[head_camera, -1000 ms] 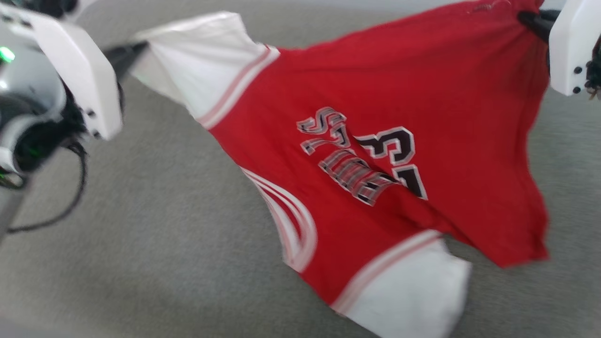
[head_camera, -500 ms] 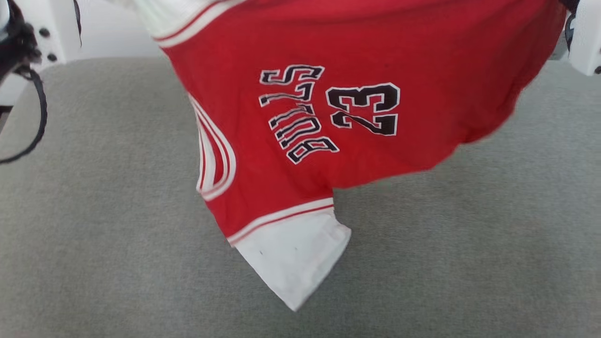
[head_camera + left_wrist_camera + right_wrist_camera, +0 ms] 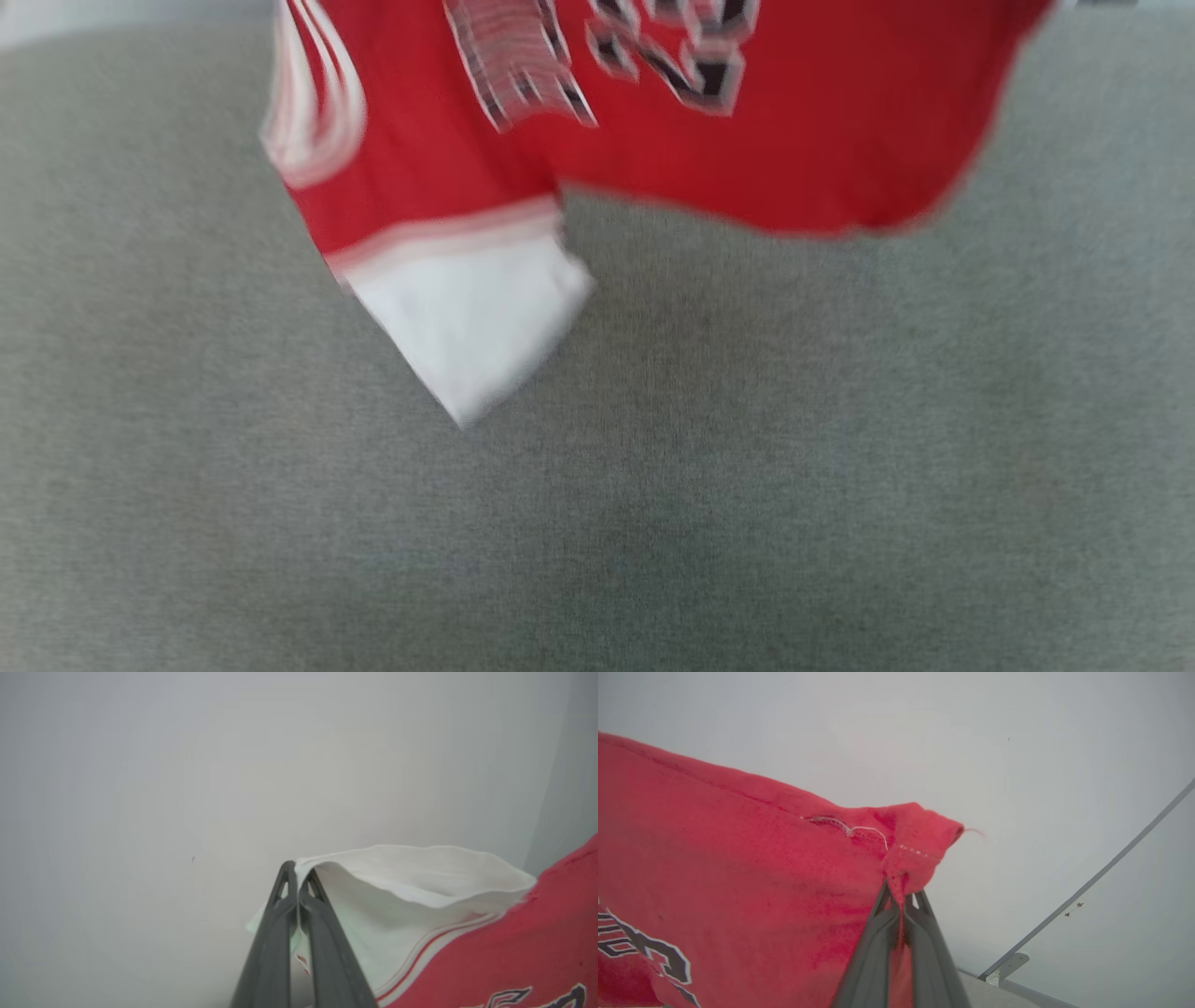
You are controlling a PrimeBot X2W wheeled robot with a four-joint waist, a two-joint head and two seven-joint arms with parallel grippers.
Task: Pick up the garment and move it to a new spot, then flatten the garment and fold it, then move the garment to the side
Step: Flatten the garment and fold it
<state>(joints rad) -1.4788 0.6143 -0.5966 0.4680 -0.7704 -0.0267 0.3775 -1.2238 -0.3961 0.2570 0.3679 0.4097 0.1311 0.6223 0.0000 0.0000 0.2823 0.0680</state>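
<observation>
Left claw [image 3: 297, 877] is clamped on the white sleeve edge of the garment [image 3: 794, 140]; right claw [image 3: 901, 896] pinches its red hem corner. It hangs spread above the grey fabric surface [image 3: 747, 485], higher in the head view than half a second ago, though the view shifted too.

One garment [image 3: 822, 140] is hanging above one grey fabric surface [image 3: 747, 485], toward its far edge. Two white sleeves are showing: one dangling sleeve [image 3: 467, 327] and one pinched sleeve [image 3: 397, 882]. Two grippers are gripping it, the left gripper [image 3: 299, 871] and the right gripper [image 3: 902, 892], each showing two dark fingers.
</observation>
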